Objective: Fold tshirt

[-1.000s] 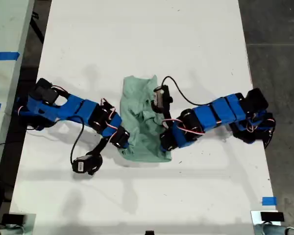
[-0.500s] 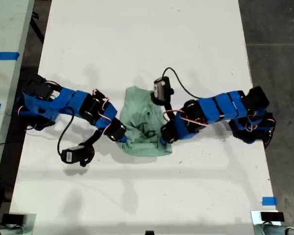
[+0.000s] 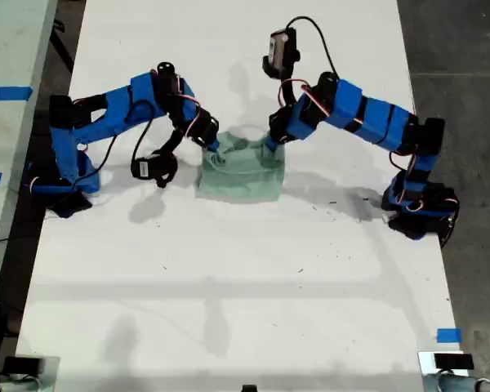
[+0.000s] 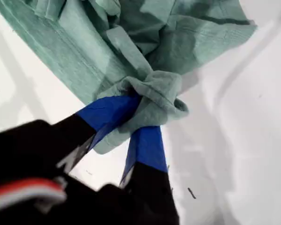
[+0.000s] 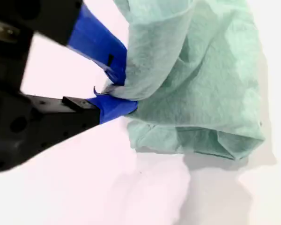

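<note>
The pale mint-green tshirt (image 3: 241, 175) lies bunched in a compact rectangle on the white table (image 3: 229, 310). In the exterior view one arm reaches in from the left and its gripper (image 3: 215, 151) holds the cloth's far left corner. The other arm's gripper (image 3: 271, 145) holds the far right corner. The wrist views do not settle which arm is which. My first gripper (image 4: 145, 115) is shut on a wad of tshirt (image 4: 145, 28). My second gripper (image 5: 122, 89) is shut on an edge of the tshirt (image 5: 201, 84).
Dark floor (image 3: 465, 49) borders the table on the exterior view's right. A second pale surface with blue tape (image 3: 6, 94) is at that view's left. A blue tape mark (image 3: 449, 335) sits near the table's lower right corner. Cables loop off both arms.
Both arms have swung toward the exterior view's top, pulling the tshirt with them. The cloth now sits higher in that view and is more compact. Both grippers stayed shut on it.
</note>
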You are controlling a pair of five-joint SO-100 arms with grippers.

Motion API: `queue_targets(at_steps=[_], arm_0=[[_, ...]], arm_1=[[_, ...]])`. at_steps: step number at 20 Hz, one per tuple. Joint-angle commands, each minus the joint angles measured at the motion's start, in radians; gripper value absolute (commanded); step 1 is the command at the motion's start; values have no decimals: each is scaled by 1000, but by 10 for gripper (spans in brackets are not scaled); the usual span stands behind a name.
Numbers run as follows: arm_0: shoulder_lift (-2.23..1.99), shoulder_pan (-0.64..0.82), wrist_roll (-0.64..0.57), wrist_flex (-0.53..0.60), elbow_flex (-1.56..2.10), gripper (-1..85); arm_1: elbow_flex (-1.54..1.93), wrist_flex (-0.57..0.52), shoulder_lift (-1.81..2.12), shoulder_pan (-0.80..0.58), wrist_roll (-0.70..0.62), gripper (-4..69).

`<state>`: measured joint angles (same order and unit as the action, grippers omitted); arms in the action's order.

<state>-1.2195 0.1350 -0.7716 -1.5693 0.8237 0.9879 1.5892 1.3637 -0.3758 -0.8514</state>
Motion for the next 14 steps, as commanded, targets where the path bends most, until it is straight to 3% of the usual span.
queue_targets(at_steps=[1, 5, 7, 8, 11, 13, 14], arm_0=[[-44, 78, -63, 67, 38, 0], [80, 196, -87, 249, 213, 0], [153, 302, -84, 351, 288, 18], [202, 353, -86, 360, 279, 67], [209, 410, -91, 308, 245, 234], [92, 393, -92, 258, 252, 250], [12, 377, -94, 232, 252, 255]], arm_1=[[72, -107, 92, -58, -75, -21], [365, -373, 95, -127, -104, -8], [523, -532, 74, -195, -91, 116], [551, -557, 40, -233, -71, 174], [578, -523, 48, -291, -18, 241], [609, -485, 155, -296, -29, 383], [609, -445, 213, -295, -31, 386]])
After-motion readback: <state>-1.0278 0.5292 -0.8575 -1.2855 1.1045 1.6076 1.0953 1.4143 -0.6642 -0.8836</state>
